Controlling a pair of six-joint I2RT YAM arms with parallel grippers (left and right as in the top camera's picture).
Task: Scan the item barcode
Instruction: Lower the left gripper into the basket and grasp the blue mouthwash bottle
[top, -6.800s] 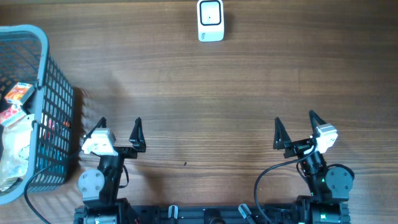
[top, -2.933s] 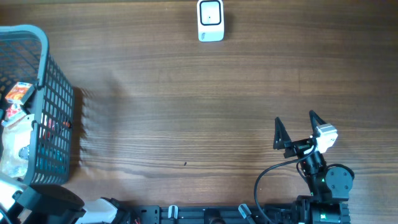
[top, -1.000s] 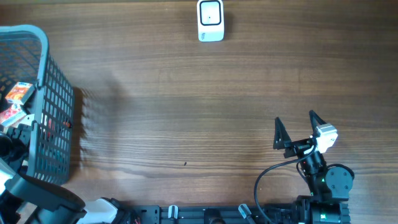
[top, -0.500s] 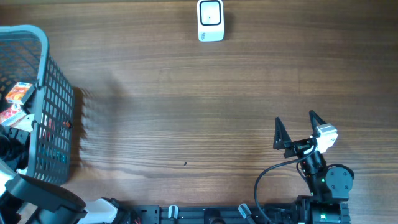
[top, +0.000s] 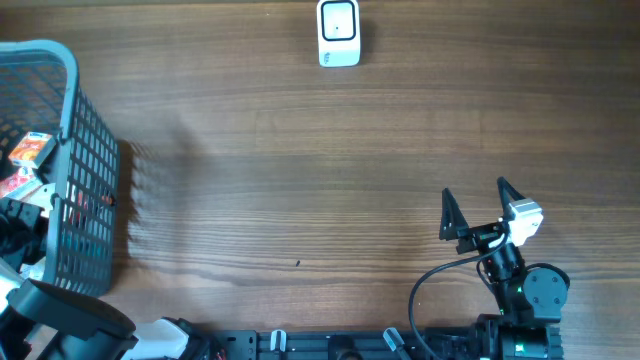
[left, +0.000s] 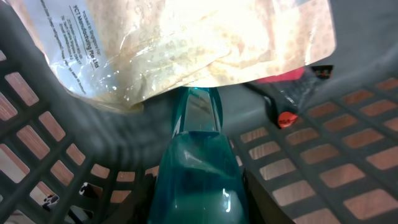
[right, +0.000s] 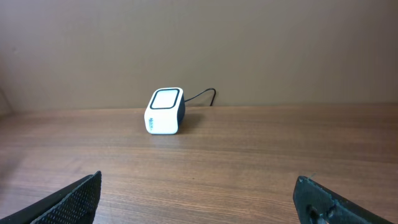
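**Operator:** Where is the item?

**Manual:** You find the teal item (left: 198, 168) in the basket (top: 88, 170) at the left, its narrow end under a clear bag (left: 180, 43). The left gripper (top: 20, 215) is at it; grip cannot be confirmed. The right gripper (top: 474, 192) stands apart, empty, near right.
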